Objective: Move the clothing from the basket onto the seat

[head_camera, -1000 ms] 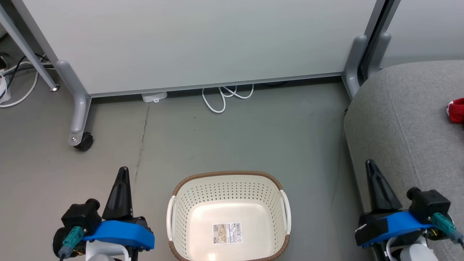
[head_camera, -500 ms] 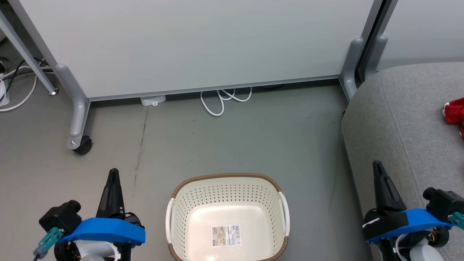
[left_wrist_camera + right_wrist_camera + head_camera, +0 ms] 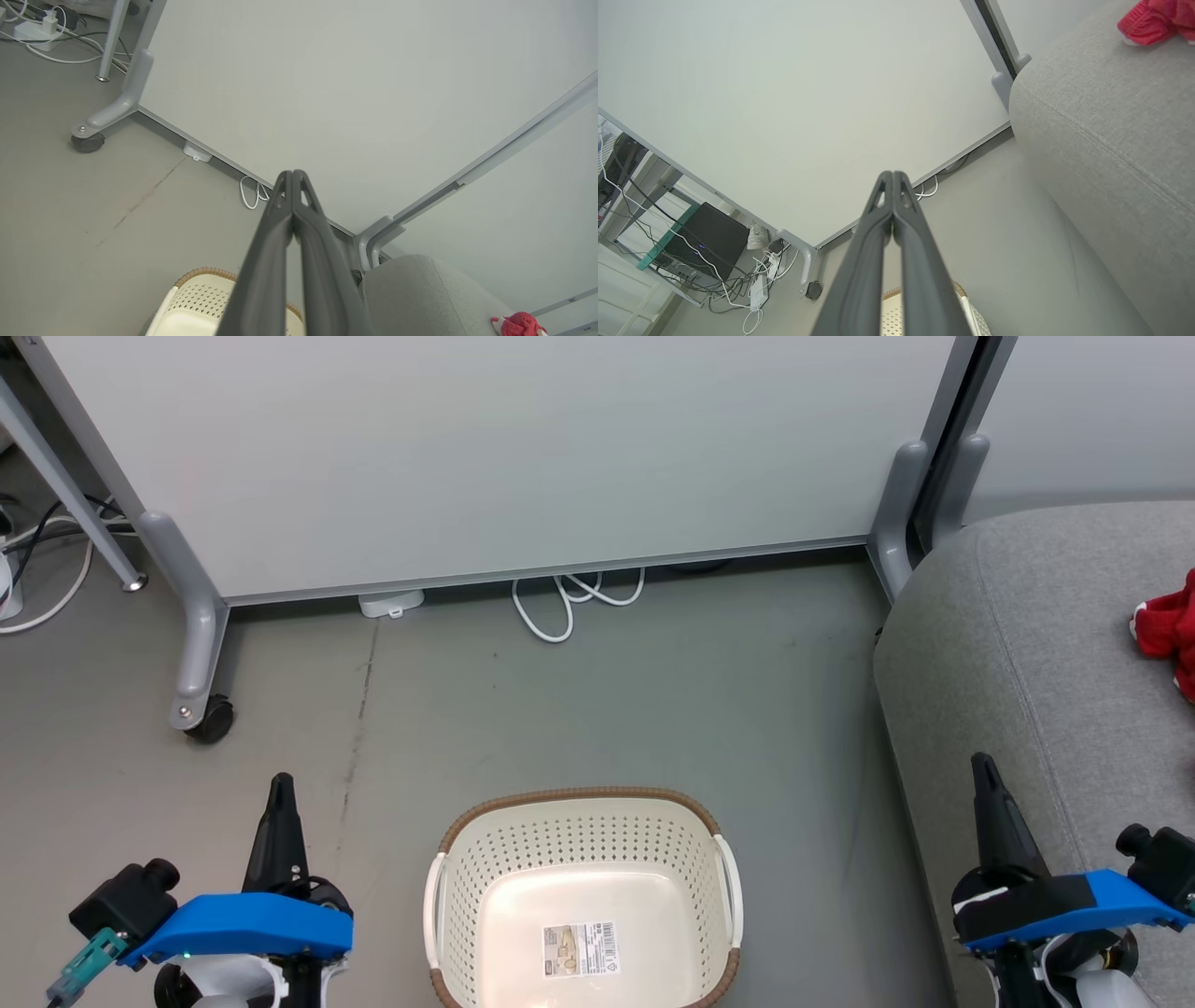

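The cream basket (image 3: 448, 896) with its brown rim stands on the floor at the bottom centre, holding nothing but a label on its bottom; its rim (image 3: 205, 271) also shows in the left wrist view. Red clothing (image 3: 1167, 630) lies on the grey seat (image 3: 1027, 644) at the right edge, seen too in the right wrist view (image 3: 1155, 21) and the left wrist view (image 3: 518, 324). My left gripper (image 3: 280, 784) is shut and holds nothing, left of the basket. My right gripper (image 3: 982, 765) is shut and holds nothing, over the seat's front edge.
A white partition panel (image 3: 504, 448) on grey wheeled legs (image 3: 201, 709) stands behind the basket. A white cable (image 3: 560, 602) loops on the floor under it. More cables and a power strip (image 3: 756, 289) lie at the left. Bare grey floor surrounds the basket.
Both grippers have turned and moved slightly outward, staying shut. The camera has shifted a little, so more red clothing shows at the right.
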{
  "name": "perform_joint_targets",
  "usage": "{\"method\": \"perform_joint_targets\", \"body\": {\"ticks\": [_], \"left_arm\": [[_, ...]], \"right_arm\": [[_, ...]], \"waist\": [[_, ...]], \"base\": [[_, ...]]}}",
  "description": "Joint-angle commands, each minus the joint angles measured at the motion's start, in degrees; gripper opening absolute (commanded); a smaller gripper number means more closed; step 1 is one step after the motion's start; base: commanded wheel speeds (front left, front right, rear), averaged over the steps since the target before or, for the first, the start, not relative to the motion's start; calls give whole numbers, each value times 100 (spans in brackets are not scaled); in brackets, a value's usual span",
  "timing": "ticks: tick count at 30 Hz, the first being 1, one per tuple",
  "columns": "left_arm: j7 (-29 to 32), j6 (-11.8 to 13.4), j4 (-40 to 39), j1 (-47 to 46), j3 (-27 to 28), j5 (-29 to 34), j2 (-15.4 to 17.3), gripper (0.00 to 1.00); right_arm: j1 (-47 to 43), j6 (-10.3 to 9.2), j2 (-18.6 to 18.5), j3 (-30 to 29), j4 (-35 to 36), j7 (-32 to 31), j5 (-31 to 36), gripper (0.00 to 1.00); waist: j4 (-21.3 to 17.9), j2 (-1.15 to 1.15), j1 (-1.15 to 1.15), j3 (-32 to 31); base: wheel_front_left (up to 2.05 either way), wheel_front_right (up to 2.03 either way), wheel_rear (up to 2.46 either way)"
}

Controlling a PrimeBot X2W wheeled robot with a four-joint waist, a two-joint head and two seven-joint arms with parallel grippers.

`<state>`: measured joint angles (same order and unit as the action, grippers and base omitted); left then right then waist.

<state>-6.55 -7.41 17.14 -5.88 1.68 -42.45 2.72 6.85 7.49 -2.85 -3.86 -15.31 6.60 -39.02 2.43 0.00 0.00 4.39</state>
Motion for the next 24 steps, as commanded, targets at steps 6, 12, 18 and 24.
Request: {"method": "perform_joint_targets", "body": {"ticks": [6,12,18,24], "left_arm": [[146,-4,-117,-91,86,-572,33,0],[258,-5,-140,-88,121,-1010,35,0],[367,-6,-161,-86,161,-1425,36,0],[469,-6,-179,-83,199,-1815,37,0]], "right_arm": [[4,0,-7,-40,101,-151,-617,0],[-4,0,-7,-65,107,-265,-1081,0],[-13,0,-7,-87,113,-373,-1523,0],[-21,1,-6,-107,117,-478,-1942,0]], "waist": [[-17,0,0,-29],[-33,0,0,-56],[-48,0,0,-84],[-64,0,0,-112]], "base": [[0,0,0],[0,0,0],[0,0,0],[0,0,0]]}}
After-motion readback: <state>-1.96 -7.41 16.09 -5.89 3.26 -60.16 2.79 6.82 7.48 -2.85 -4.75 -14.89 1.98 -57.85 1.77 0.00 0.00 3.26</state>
